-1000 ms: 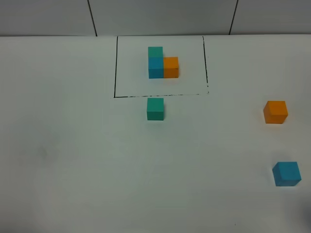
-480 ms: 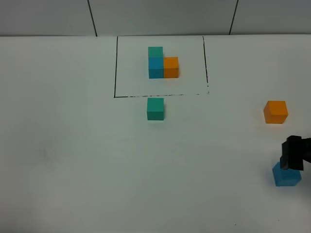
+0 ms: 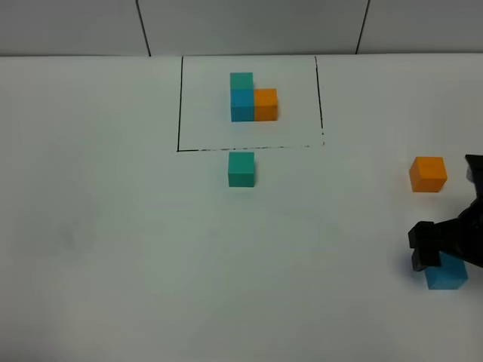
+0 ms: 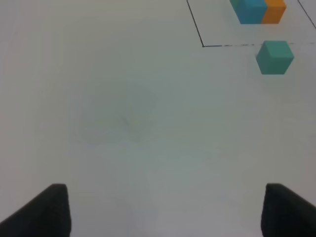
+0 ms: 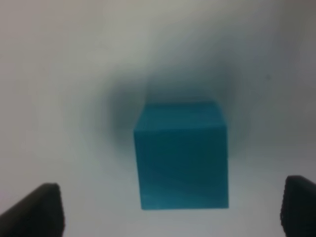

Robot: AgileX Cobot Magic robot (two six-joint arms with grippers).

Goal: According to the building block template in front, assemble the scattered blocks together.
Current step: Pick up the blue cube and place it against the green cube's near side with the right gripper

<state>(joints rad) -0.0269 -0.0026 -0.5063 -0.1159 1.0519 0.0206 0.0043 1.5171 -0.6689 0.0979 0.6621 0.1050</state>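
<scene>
The right gripper hangs with its jaws spread wide over the blue cube, which sits between the two dark fingertips and touches neither. The cube is matte, sharp-edged and a little blurred in the wrist view, with a soft shadow round it. It lies near the right edge of the table. The orange cube sits farther back on the same side, apart from it.

The left gripper is also spread wide, over bare table.

The teal-green cube sits near the middle, just outside the near line of the template. The template is a thin black rectangle framing three joined cubes: teal behind blue, orange on the blue one's right.

The table is plain white and matte. Behind it runs a pale grey wall with dark seams.
</scene>
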